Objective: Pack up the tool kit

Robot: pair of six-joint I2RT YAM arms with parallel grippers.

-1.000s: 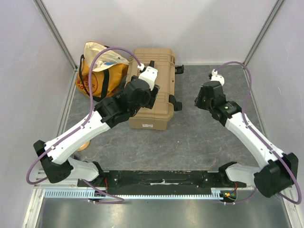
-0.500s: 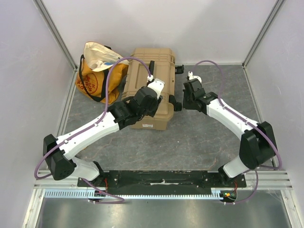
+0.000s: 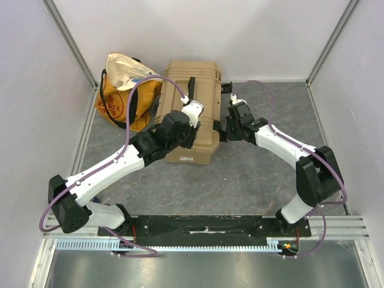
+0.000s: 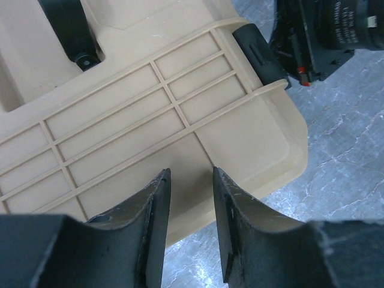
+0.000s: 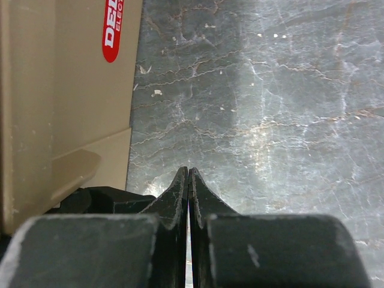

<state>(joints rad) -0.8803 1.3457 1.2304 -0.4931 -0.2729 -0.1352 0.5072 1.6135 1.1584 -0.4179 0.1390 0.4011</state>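
Firmly press your closed-jawed right gripper (image 5: pixel 188 171) against the black latch (image 4: pixel 259 53) while the left gripper (image 4: pixel 191 177), jaws narrowly parted, hovers over the toolbox (image 4: pixel 120 114).

toolbox (image 5: pixel 60 90) red sticker (image 5: pixel 111 30) — "DEL", cut off

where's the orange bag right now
In the top view the orange cloth bag sits in the far left corner, just left of the tan toolbox.

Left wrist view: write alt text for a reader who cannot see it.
The left claw, fingers slightly apart and empty, hangs over the tan ribbed toolbox near its corner. A black latch sits on the box's edge, the grey table beyond.
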